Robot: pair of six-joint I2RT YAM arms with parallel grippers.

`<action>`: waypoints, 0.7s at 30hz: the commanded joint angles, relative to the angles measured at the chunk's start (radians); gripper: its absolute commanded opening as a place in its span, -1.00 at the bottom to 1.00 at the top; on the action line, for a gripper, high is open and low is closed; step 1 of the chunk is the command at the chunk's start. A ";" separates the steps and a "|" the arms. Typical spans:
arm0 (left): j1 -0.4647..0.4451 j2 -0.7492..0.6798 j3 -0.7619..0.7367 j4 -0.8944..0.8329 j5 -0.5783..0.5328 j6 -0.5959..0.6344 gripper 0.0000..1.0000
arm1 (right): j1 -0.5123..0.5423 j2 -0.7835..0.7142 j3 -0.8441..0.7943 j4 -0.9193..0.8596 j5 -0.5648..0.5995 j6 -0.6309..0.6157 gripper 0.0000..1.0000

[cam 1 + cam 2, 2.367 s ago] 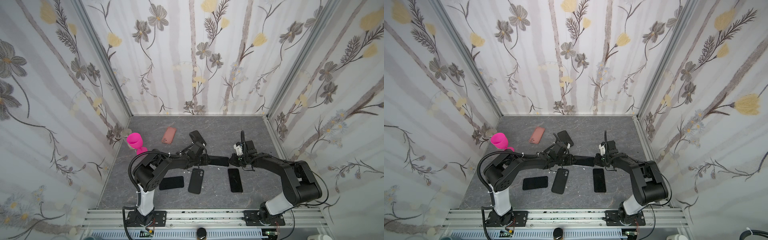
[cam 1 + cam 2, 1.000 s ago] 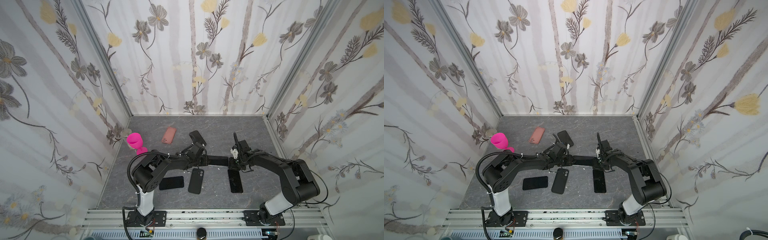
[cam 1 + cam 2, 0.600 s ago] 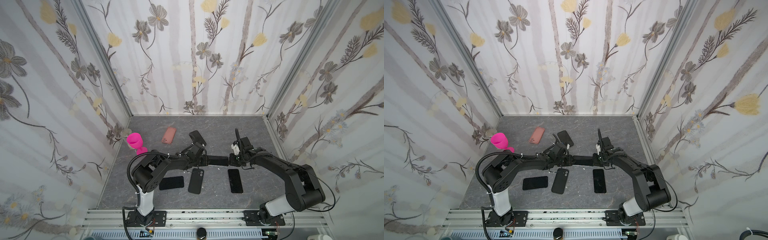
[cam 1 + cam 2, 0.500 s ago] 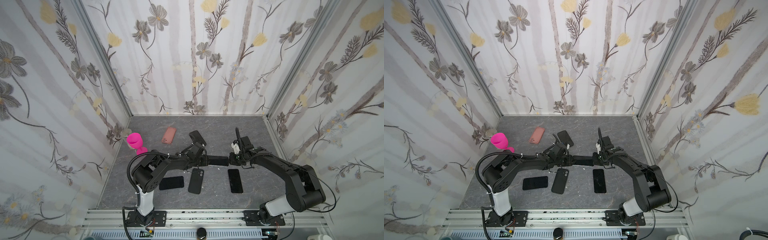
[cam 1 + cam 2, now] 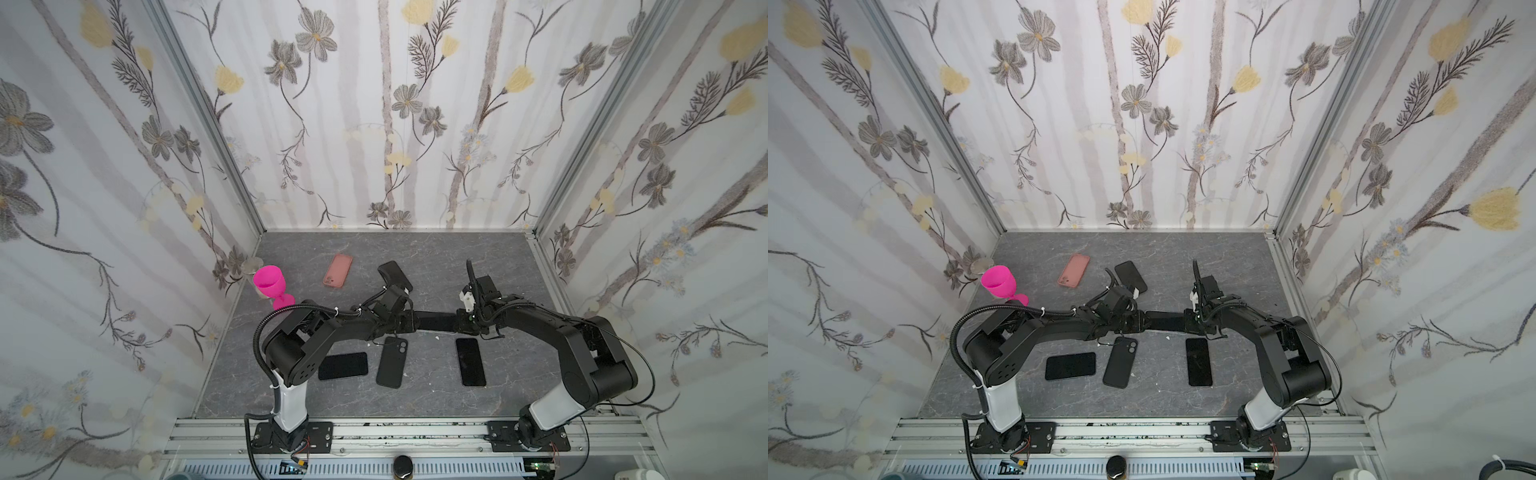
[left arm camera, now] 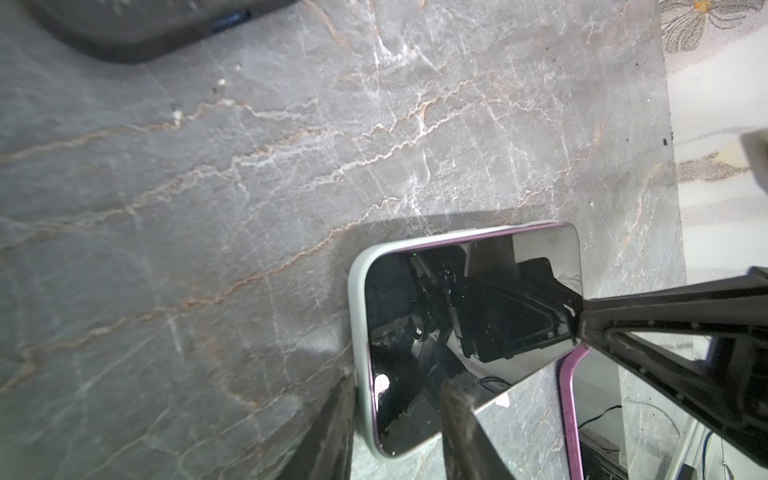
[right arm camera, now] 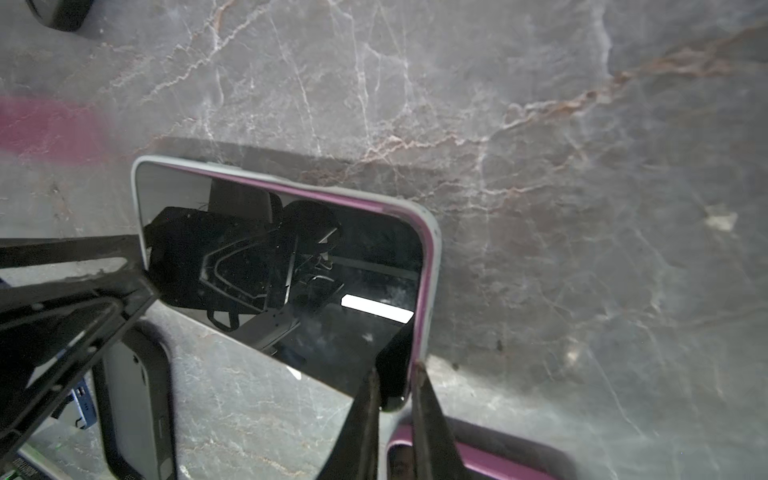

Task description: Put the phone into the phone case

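– One phone (image 5: 436, 321) matters here. Where is it?
– Near the middle of the table (image 5: 415, 249), lying along the 9-to-3 line with its dark screen up. It looks lifted, since its shadow falls on the marble beside it in both wrist views.
– And the phone case (image 6: 357, 311)?
– It is pale and wraps the phone's edge, with the phone's purple rim showing just inside it. I cannot tell whether every corner is seated.
– Who holds it?
– Both grippers are at it. The left gripper (image 5: 409, 323) is part open around the 9 o'clock end, one finger on the glass and the other outside the case's edge. The right gripper (image 7: 395, 374) is pinched almost closed on the rim at the 3 o'clock end.
– How do the arms sit?
– From its base at 7 o'clock, the left arm (image 5: 332, 328) lies low, forearm stretched toward the centre. From 5 o'clock, the right arm (image 5: 552, 328) rises, bends near 3 and reaches inward. The grippers face each other.
– What lies around them?
– Toward 6 are two dark phones (image 5: 343, 365) (image 5: 471, 361) with a black phone case between them. Toward 12 is a black slab (image 5: 395, 270), at 11 a pink case (image 5: 338, 271), and at 9, by the wall, a magenta goblet (image 5: 270, 282).
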 commanded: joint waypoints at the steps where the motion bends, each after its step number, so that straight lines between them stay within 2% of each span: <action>1: -0.001 0.001 -0.008 -0.084 0.003 0.008 -0.25 | 0.004 0.039 -0.011 -0.024 0.043 -0.024 -0.71; 13: 0.000 0.002 -0.011 -0.081 0.005 0.007 -0.25 | 0.005 0.085 -0.024 -0.057 0.080 -0.042 -0.72; 21: 0.014 -0.021 0.006 -0.088 -0.004 0.011 -0.25 | 0.006 -0.004 0.084 -0.108 0.105 -0.043 -0.56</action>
